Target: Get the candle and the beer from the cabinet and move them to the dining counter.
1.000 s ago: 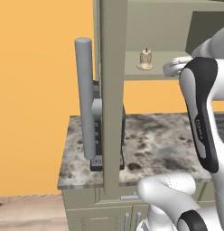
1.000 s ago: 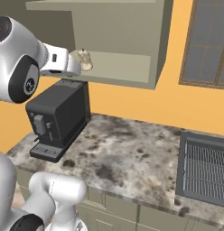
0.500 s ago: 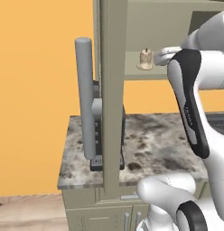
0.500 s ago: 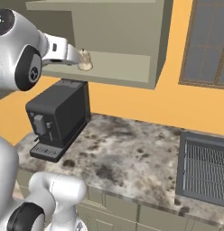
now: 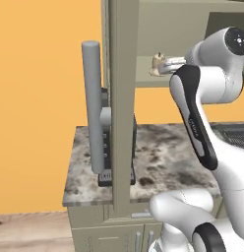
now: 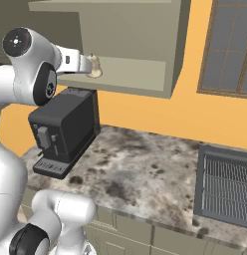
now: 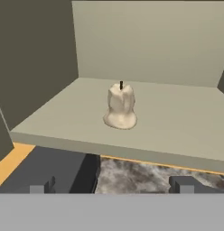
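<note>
sitting on the cabinet (image 7: pixel 186 126) shelf, candle (image 7: pixel 120 108) just beyond wide-open, empty fingers (image 7: pixel 185 184).

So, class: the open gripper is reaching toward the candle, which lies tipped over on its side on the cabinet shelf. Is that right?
Not quite. The candle is not tipped over: it stands upright on the cabinet shelf, wick pointing up, as the hand view shows. The rest holds: the gripper is open and short of the candle, not touching it.

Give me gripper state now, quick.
Gripper: open, holding nothing, fingertips wide apart and short of the candle on the cabinet shelf.
</note>
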Tool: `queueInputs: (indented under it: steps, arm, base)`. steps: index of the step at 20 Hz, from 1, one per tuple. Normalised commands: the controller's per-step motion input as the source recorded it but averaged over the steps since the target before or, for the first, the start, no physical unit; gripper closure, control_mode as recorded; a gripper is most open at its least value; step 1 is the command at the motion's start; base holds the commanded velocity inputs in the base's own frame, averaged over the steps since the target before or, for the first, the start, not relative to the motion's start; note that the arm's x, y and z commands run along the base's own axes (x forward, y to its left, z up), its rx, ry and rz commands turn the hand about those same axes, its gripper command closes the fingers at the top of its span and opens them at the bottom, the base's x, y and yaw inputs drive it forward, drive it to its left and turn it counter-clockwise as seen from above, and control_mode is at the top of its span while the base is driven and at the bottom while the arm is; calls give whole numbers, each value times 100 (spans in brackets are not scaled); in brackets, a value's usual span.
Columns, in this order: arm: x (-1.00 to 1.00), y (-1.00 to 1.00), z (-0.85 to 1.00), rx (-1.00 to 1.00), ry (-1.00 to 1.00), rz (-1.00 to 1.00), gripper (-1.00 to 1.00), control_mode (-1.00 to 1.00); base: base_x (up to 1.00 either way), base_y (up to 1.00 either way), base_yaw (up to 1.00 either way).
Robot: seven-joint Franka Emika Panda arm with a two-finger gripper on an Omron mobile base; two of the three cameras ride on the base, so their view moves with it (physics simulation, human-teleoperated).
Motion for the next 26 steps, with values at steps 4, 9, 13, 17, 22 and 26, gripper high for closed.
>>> queueInputs:
  steps: [4,9,13,17,22,26]
  arm:
    - [50,5,-1,1,0,0,-100,-100]
    - [53,0,0,1,0,0,-100,-100]
    - [45,-2,0,0,0,0,-100,-100]
    - [37,-5,0,0,1,0,-100,-100]
    - [38,-5,0,0,2,0,-100,-100]
    - [36,-3,0,0,1,0,-100,-100]
  base:
    - [0,0,0]
    - [0,0,0]
    - [0,0,0]
    - [0,0,0]
    - [0,0,0]
    - [0,0,0]
